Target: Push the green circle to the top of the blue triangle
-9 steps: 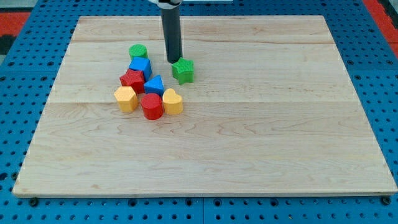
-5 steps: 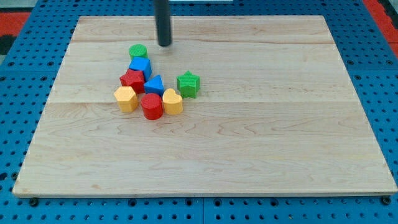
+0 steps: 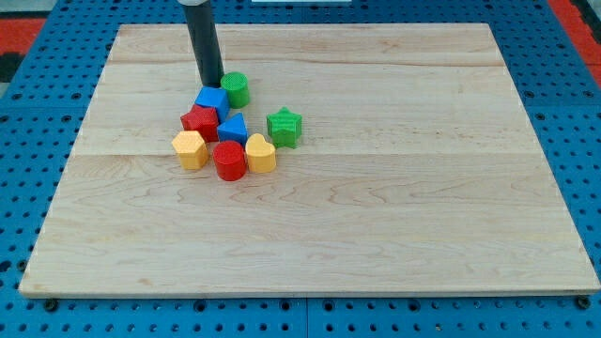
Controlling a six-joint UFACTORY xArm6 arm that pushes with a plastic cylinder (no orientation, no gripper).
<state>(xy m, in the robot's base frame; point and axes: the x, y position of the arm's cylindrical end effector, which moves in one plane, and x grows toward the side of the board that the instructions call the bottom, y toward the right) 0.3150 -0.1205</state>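
Note:
The green circle (image 3: 235, 88) sits just above and slightly right of the blue triangle (image 3: 233, 128), touching the right side of a blue cube (image 3: 211, 101). My tip (image 3: 210, 82) stands at the green circle's left edge, right above the blue cube. The rod rises from there to the view's top.
A green star (image 3: 284, 127) lies right of the blue triangle. A red star (image 3: 199, 120), a yellow hexagon (image 3: 190, 148), a red cylinder (image 3: 229, 161) and a yellow heart-like block (image 3: 260, 153) cluster below. All rest on the wooden board (image 3: 376, 207).
My tip swung from beside the green star up, then left and down. The green star slid down-right, then the green circle was pushed right, to above the blue triangle.

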